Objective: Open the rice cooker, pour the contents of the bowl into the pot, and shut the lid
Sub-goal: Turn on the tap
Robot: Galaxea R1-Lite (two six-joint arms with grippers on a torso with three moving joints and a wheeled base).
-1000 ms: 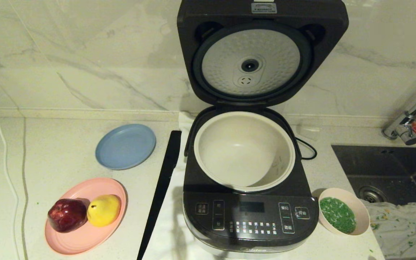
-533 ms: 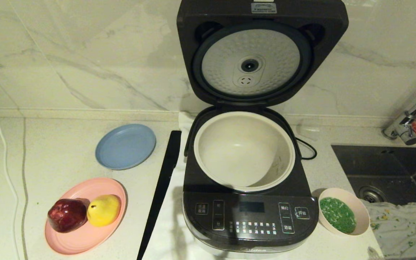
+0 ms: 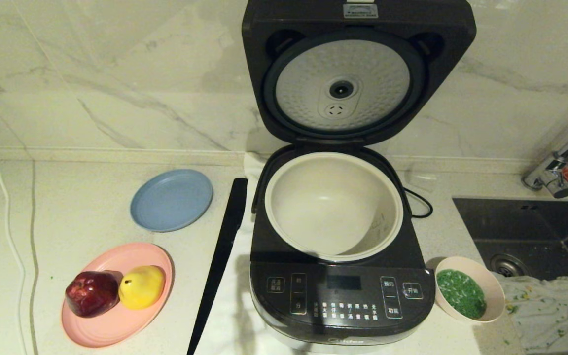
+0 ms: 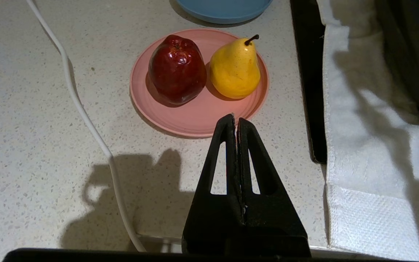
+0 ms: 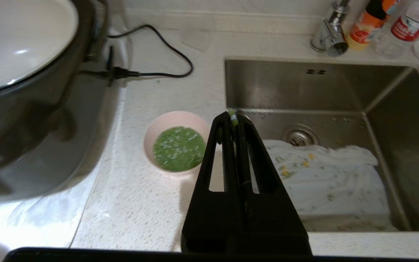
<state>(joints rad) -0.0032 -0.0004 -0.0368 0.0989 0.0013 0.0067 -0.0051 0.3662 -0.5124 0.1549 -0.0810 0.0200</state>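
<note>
right wrist view first: my right gripper (image 5: 235, 115) has its fingers pressed together, nothing held, though a few green grains cling to the tips. it hangs over the counter (image 5: 133, 203), with the bowl (image 5: 176, 145) just beyond the tips and the sink (image 5: 387, 153) edge close alongside. in the head view nothing on the counter has shifted over the last second: bowl (image 3: 469, 288), cooker and plates all sit where they were, and neither arm shows there yet. so the change is only mine, the arm starting out toward the bowl.

for the task: the lid (image 3: 358, 74) already stands upright, the pot (image 3: 333, 204) is bare inside, and the contents (image 3: 460, 293) are all in the bowl. opening looks done; next i'd judge is spreading the fingers and taking the bowl's rim.

room: the bowl is squeezed between the rice cooker (image 3: 340, 296) front corner and the sink lip, with the cloth (image 3: 550, 308) lying in the sink. open counter is on my near side, so that is the clean way in. the lift to the pot must clear the cooker's wall.

my left gripper (image 4: 236, 122) is parked, fingers together, near the pink plate (image 4: 195, 120).
</note>
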